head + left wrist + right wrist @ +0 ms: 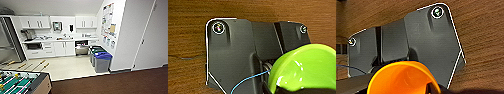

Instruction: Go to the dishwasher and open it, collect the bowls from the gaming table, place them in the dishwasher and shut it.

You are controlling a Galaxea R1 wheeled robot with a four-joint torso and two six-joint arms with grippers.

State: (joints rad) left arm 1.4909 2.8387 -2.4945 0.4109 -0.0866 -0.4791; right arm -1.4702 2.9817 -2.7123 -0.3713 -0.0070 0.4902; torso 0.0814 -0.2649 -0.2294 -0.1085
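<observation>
A lime-green bowl hangs over the brown carpet in the left wrist view, with my left gripper shut on its rim. My right gripper is shut on the rim of an orange bowl in the right wrist view. Across the kitchenette the dishwasher sits under the white counter, right of the sink cupboards. Its dark inside shows, so it looks open. The gaming table is in view at the near left.
A green table-football table stands at the near left. A row of grey bins, the nearest with a blue lid, lines the right wall by the dishwasher. Pale floor lies between the carpet and the cupboards. A white wall corner juts out on the right.
</observation>
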